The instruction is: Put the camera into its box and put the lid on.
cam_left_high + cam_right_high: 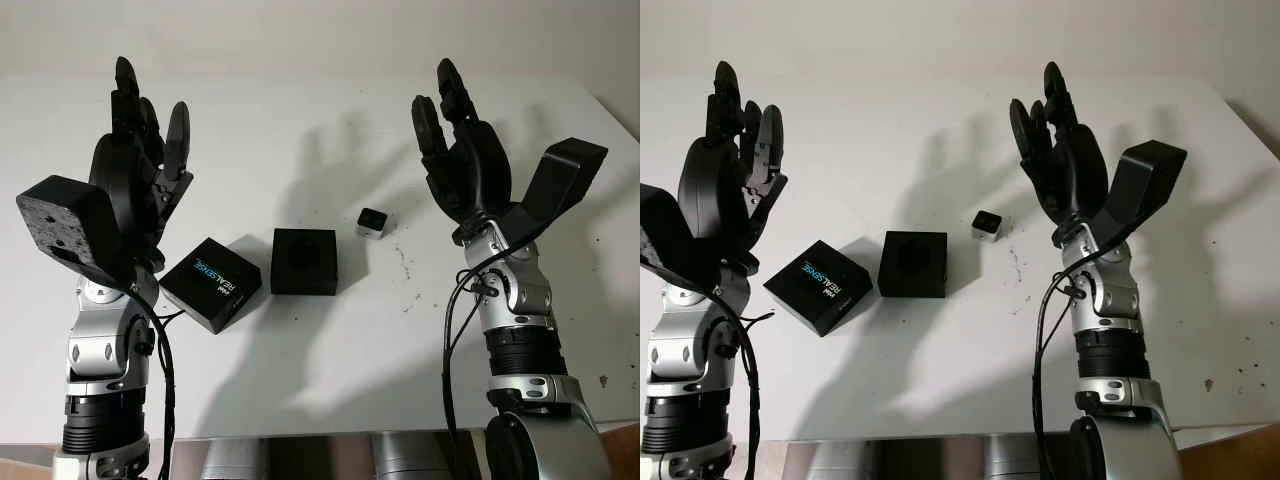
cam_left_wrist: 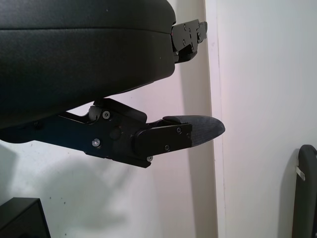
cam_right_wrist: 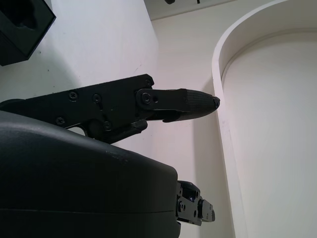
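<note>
Both hands are standing raised above the white worktop [image 1: 320, 130], fingers [image 1: 178, 128] pointing upward, spread and gripping nothing. The left hand [image 1: 140, 165] is hovering to the left of the open black square box with a foam insert [image 1: 304, 261]; the right hand [image 1: 462, 160] is hovering to the right of it. The small silver-and-black cube camera [image 1: 372, 222] is lying just beyond the box's right rear corner, apart from it. The black printed cardboard lid [image 1: 211, 283] is lying flat just left of the box.
</note>
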Motion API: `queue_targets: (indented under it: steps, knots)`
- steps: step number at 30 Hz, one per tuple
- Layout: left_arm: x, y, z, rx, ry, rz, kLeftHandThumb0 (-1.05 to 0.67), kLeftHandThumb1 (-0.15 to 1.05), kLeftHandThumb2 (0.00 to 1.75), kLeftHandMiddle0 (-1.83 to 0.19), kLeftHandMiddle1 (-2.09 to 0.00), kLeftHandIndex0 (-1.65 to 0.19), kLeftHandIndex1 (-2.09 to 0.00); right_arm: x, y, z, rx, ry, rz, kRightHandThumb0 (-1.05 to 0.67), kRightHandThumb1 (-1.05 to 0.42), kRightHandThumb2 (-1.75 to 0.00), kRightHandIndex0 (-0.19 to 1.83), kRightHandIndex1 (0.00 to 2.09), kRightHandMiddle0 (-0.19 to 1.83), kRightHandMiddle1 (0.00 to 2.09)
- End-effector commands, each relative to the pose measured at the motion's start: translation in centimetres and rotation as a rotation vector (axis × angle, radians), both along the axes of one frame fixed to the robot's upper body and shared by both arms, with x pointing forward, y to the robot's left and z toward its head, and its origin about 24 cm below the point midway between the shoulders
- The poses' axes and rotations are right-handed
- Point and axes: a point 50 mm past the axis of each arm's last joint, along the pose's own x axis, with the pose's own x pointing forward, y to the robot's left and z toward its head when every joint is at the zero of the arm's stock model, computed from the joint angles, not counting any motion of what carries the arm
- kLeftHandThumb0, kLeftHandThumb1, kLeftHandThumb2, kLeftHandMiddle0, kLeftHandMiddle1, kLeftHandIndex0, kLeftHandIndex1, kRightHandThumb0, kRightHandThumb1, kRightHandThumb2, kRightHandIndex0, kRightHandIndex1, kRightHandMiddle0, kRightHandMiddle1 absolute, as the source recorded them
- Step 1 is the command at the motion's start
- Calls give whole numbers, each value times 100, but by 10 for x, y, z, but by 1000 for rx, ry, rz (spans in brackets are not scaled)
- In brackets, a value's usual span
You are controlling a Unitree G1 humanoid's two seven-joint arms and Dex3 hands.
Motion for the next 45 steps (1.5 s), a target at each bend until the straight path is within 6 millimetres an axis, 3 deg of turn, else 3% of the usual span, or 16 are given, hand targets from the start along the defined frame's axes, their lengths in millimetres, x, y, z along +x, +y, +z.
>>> queue_targets:
  steps: [1, 9, 15, 22, 26, 29, 37, 45]
  knots:
    - [-4, 1, 2, 7, -12, 5, -53, 105, 50, 19, 0, 19, 0, -3, -2, 2, 2, -12, 3, -55, -105, -34, -19, 0, -17, 5]
    - [-5, -2, 1, 9, 12, 14, -52, 105, 53, 19, 0, 19, 0, -3, -4, 0, -18, 3, 17, -53, -105, -37, -19, 0, -18, 5]
    - [-8, 1, 1, 1, 13, 28, -51, 105, 53, 19, 0, 19, 0, -1, -14, 13, -114, -32, 34, -56, -105, -24, -16, 3, -14, 6]
    - [-16, 7, 3, 26, 3, 30, -49, 105, 56, 19, 0, 19, 0, 11, -30, 38, -464, -123, 43, -56, -100, -6, 15, 17, 14, 20]
    - [-17, 11, 4, 6, -9, 42, -49, 105, 53, 19, 0, 19, 0, 21, -37, 51, -800, -180, 41, -45, -89, -3, 29, 21, 23, 22]
    - [-19, 14, 5, 3, -8, 47, -49, 105, 52, 19, 0, 19, 0, 25, -39, 56, -953, -228, 27, -38, -83, -3, 37, 21, 30, 21]
    - [-23, 17, 3, -2, 26, 82, -50, 105, 48, 19, 0, 19, 0, 31, -40, 70, -1282, -361, -2, -41, -80, -5, 42, 19, 38, 22]
    - [-22, 17, 4, 8, 36, 69, -48, 105, 50, 19, 0, 19, 0, 28, -30, 66, -1629, -516, 69, -33, -82, -6, 40, 16, 40, 21]
